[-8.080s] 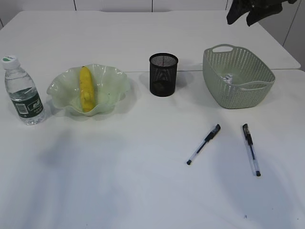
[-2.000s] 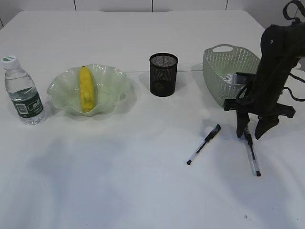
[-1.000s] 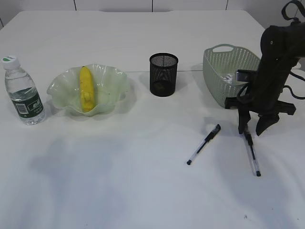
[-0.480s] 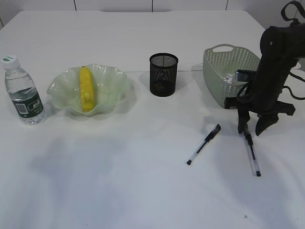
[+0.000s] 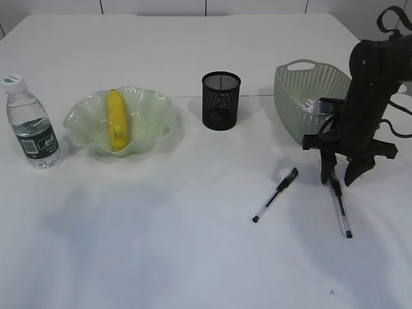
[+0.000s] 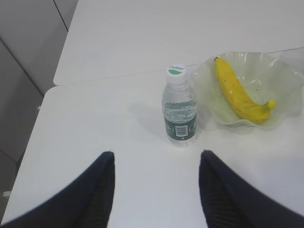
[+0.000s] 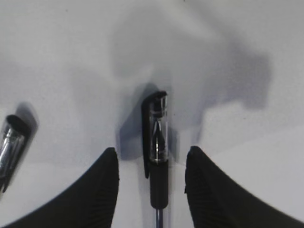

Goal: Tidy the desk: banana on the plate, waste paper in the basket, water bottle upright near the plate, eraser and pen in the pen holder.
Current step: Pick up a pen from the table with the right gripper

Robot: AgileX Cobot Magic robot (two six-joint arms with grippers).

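Lab-like room: bare white tables (image 5: 193, 38), pale wall panels.

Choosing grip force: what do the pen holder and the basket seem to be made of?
Pen holder: probably black metal mesh, matte; fine see-through grid. Basket: likely pale green moulded plastic, matte, with a perforated weave pattern and a cut-out handle.

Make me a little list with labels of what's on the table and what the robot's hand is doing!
banana: lying in the plate
plate: green, wavy rim
water bottle: upright, left of plate
pen holder: black mesh, middle
basket: green, right
pens: two on table, left pen, right pen
right gripper: open, straddling the right pen's cap end
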